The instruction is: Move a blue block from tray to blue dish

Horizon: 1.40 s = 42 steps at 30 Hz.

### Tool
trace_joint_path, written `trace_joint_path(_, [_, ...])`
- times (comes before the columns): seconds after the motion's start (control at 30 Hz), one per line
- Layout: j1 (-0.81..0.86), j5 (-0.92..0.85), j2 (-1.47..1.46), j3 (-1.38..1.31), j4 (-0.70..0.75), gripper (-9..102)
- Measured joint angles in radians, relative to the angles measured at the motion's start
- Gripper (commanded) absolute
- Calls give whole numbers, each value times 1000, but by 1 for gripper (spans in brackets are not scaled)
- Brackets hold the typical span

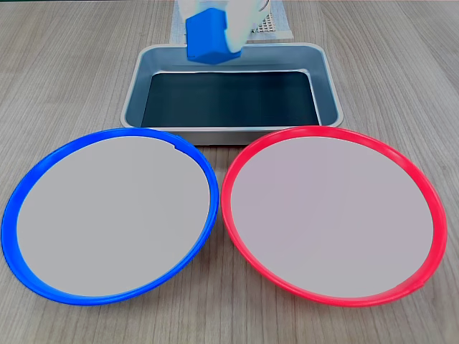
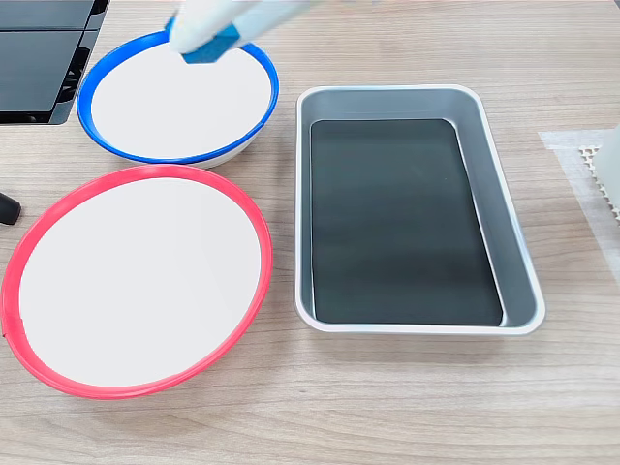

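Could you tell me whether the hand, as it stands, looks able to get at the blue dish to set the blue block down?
Probably yes: the hand holds the blue block up high, still short of the blue dish, whose centre lies bare.

In a fixed view we see the tray (image 1: 229, 122) behind two plates side by side: the blue dish (image 1: 107, 215) left, the second plate (image 1: 333, 215) right, rims nearly touching. In the other fixed view we see the tray (image 2: 499, 208) right of both plates. The gripper (image 2: 208, 39) holds the blue block (image 2: 211, 46) up high, still short of the dish (image 2: 179, 102).
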Motion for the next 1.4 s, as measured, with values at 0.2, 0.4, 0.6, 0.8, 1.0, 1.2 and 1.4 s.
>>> trace_joint_path(0.2, [86,-37,-308,-137,-103,0])
trace_joint_path(0.4, [169,-112,-523,-167,-207,2])
trace_joint_path(0.6, [212,-137,-615,-261,-219,23])
trace_joint_path(0.8, [209,-78,-615,-288,-273,34])
trace_joint_path(1.0, [170,110,-454,-224,-368,24])
trace_joint_path(1.2, [121,569,-100,-37,-529,0])
trace_joint_path(1.4, [63,985,305,287,-615,0])
